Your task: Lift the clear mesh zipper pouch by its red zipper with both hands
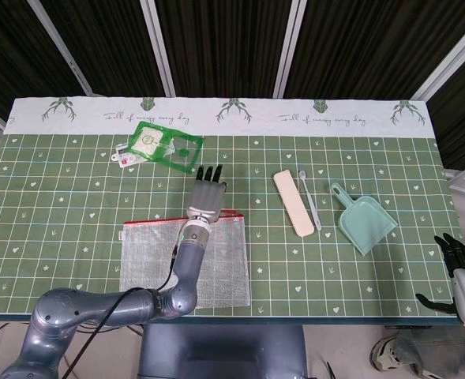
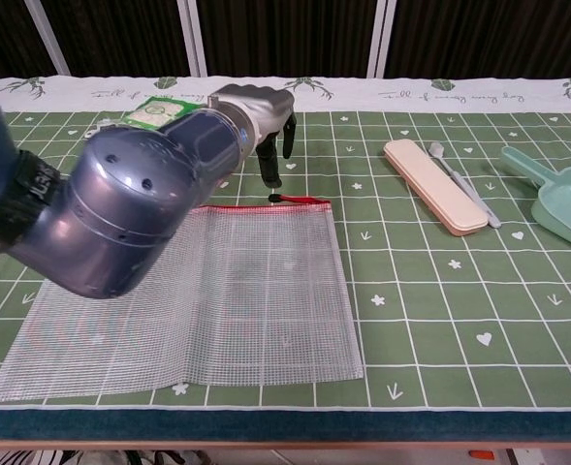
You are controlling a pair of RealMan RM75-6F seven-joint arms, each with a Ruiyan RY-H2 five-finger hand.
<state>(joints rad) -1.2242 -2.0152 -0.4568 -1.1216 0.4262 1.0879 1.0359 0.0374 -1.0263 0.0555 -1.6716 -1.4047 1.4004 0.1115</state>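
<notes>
Left hand (image 1: pixel 208 193), metal-grey with dark fingers apart and holding nothing, poised over the right end of the red zipper (image 2: pixel 300 203), beside the small black zipper pull (image 2: pixel 274 198); the chest view shows the fingertips pointing down toward the pull without plainly touching it, a placement that suits a pinch on the zipper's right portion. The arm reaches forward across the clear mesh zipper pouch (image 1: pixel 220 264), hiding much of its left half in the chest view. The pouch lies flat on the green grid-patterned tablecloth (image 1: pixel 58 205) near the front edge, zipper edge facing away from the robot, so that both hands could take it from above along that edge. Right hand (image 1: pixel 461 272), dark fingers spread and empty, hangs off the table's right front corner, well apart from the pouch; by judgement the lift has not begun, since neither hand grips the zipper. Further out: a green plastic packet with white card (image 1: pixel 163 144) near the far left, a long beige case (image 1: pixel 293 203) with a thin white spoon (image 1: pixel 311 201) just beside it, and a pale teal plastic scoop (image 1: pixel 364 219) at the right.
</notes>
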